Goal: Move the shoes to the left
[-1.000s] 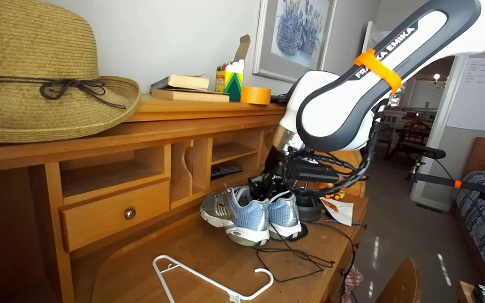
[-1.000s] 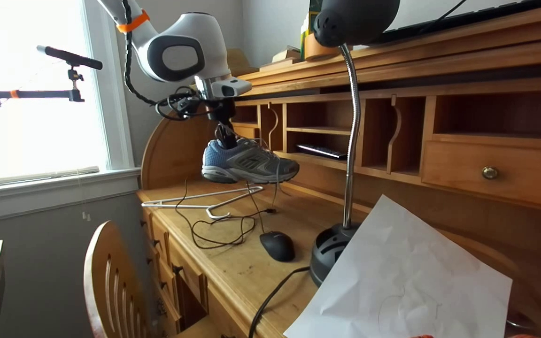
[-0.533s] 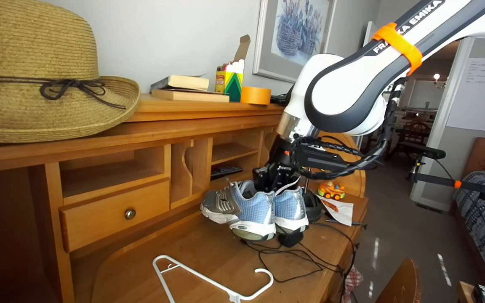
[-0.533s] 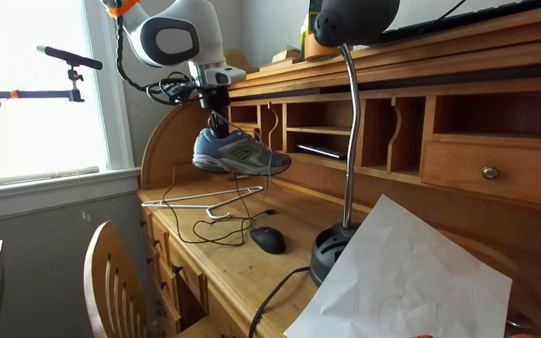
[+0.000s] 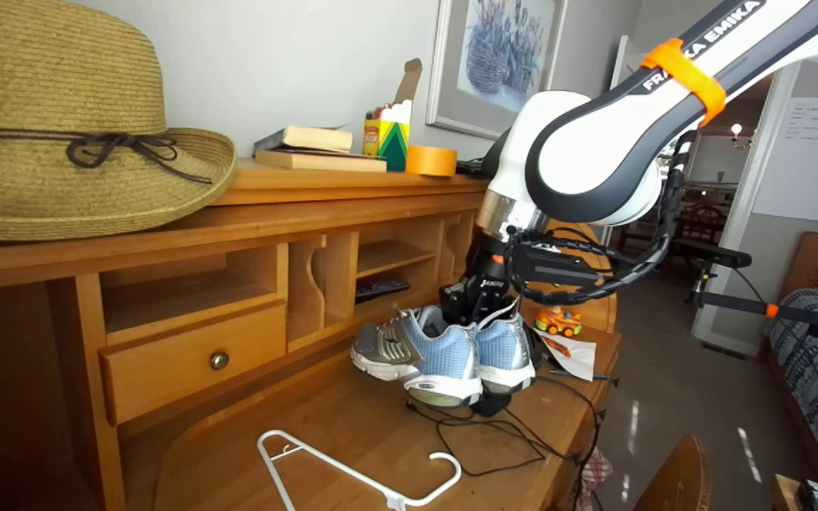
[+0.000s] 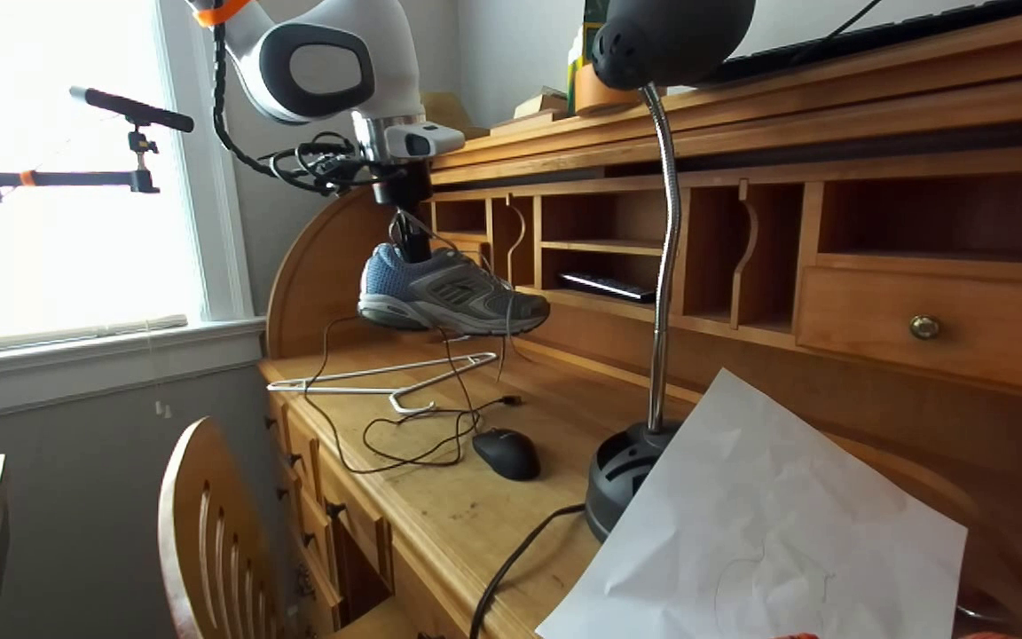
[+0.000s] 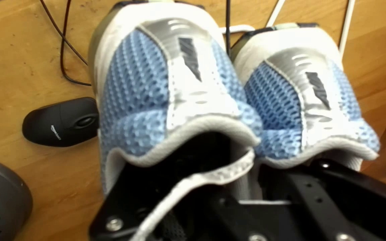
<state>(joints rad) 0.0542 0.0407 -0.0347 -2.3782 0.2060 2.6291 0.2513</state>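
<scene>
The pair of grey and light-blue shoes hangs side by side above the desk, toes pointing toward the cubbies. Both shoes show in an exterior view [image 5: 444, 355]; in an exterior view [image 6: 467, 293] the near one mostly hides its mate. In the wrist view the heels of the left shoe [image 7: 139, 87] and the right shoe [image 7: 276, 100] face the top. My gripper [image 7: 246, 174] has one finger inside each shoe opening and is shut on their adjoining sides. The fingertips are hidden inside the shoes. A white lace crosses the jaws. The soles are off the desk.
A black mouse [image 6: 507, 453] and its cable lie on the desk, the cable running beneath the shoes. A white hanger [image 5: 352, 472] lies on the desk. A gooseneck lamp [image 6: 666, 248] and a paper sheet [image 6: 768, 532] stand nearby. The cubby shelves [image 5: 395, 255] rise behind.
The shoes have risen with my gripper and shifted slightly, rightward in an exterior view and leftward in an exterior view, with little rise lately. The mouse and cable slid a little. The grip is unchanged.
</scene>
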